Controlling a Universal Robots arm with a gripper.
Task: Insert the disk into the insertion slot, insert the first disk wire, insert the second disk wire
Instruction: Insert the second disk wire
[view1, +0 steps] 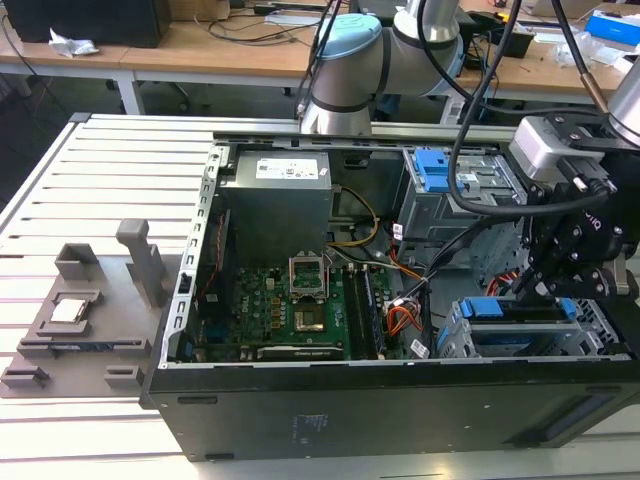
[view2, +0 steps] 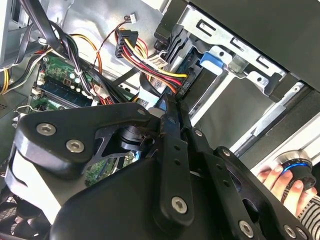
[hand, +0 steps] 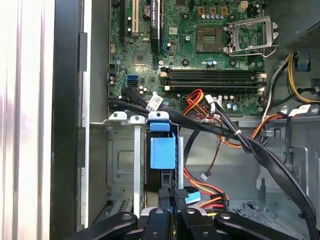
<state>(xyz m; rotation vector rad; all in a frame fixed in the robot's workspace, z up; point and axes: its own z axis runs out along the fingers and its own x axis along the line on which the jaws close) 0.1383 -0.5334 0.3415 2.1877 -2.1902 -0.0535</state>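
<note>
The disk (view1: 520, 309), in its blue carrier, lies inside the insertion slot (view1: 455, 338), a silver cage at the case's front corner on the exterior view's right. The carrier's blue handle (hand: 162, 150) faces the motherboard. My gripper (view1: 546, 288) hangs over the disk's other end. Its fingers (view2: 170, 145) stand close together and meet on the black plug of a disk wire (view2: 183, 84) with red, yellow and black leads. The plug (hand: 179, 193) sits against the end of the disk. A second black plug (view2: 125, 44) hangs loose nearby.
A thick black cable bundle (hand: 240, 137) crosses beside the cage. The motherboard (view1: 290, 310), the power supply (view1: 275, 205) and a taller bay with a blue latch (view1: 435, 170) share the case. Grey fixtures (view1: 80, 310) lie on the slatted table. A person's hand (view2: 280, 180) holds a blue-ringed knob.
</note>
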